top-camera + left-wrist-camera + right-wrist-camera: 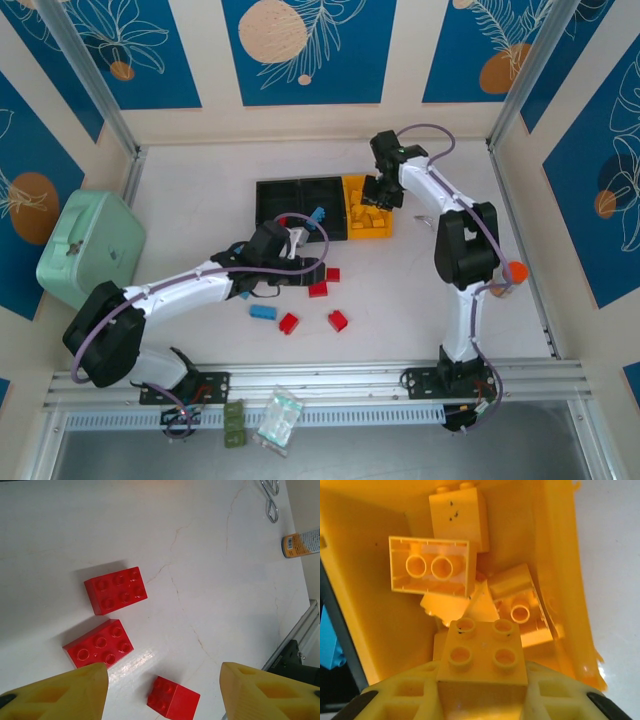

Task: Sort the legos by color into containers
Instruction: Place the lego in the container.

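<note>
The containers stand in a row at the back: two black bins (278, 205) and a yellow bin (367, 228). My right gripper (381, 196) hangs over the yellow bin (365, 630), shut on a yellow lego (482, 655) with its studs facing the camera. Several yellow legos (430, 567) lie in the bin below it. My left gripper (305, 268) is open above the table. Two larger red legos (115, 590) (98, 644) lie ahead of it, and a small red lego (172, 697) lies on the table below its fingers (75, 690). A blue lego (263, 312) lies on the table and another (318, 215) sits at the middle bin.
A mint-green case (90, 245) stands at the left wall. A spray can with an orange cap (512, 272) (302, 542) stands at the right, with a metal clip (270, 500) near it. Two more red legos (289, 323) (338, 320) lie nearer the front rail (320, 385).
</note>
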You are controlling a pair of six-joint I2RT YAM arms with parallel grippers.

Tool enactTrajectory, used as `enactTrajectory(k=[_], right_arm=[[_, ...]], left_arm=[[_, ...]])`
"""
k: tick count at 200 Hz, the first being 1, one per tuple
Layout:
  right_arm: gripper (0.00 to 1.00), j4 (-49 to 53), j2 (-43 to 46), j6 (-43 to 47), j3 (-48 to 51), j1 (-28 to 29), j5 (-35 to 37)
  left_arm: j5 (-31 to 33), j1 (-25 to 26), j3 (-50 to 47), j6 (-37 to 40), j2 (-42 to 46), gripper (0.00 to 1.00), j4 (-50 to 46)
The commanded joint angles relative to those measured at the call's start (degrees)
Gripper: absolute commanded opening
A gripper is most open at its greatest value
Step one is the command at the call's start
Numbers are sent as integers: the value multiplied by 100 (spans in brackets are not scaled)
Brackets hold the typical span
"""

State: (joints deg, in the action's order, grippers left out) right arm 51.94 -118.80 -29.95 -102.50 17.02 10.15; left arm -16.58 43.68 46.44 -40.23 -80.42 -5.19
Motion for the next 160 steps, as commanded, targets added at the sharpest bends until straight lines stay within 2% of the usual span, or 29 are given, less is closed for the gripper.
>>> enactTrajectory(k=[1,34,72,121,160], right_arm=[[34,290,-226,78,-333,15,-14],[41,361,-276,68,-471,72,0],[49,319,97,54,-312,144,4],[49,104,951,-10,371,136,-155],[49,-258,1816,-28,1329,147,-494]], left_arm=[[119,44,138,43,58,61,-99],[165,51,147,59,73,61,-171],[249,39,190,68,82,61,-275],[498,36,230,57,176,61,-586],[716,23,243,94,256,61,-939]])
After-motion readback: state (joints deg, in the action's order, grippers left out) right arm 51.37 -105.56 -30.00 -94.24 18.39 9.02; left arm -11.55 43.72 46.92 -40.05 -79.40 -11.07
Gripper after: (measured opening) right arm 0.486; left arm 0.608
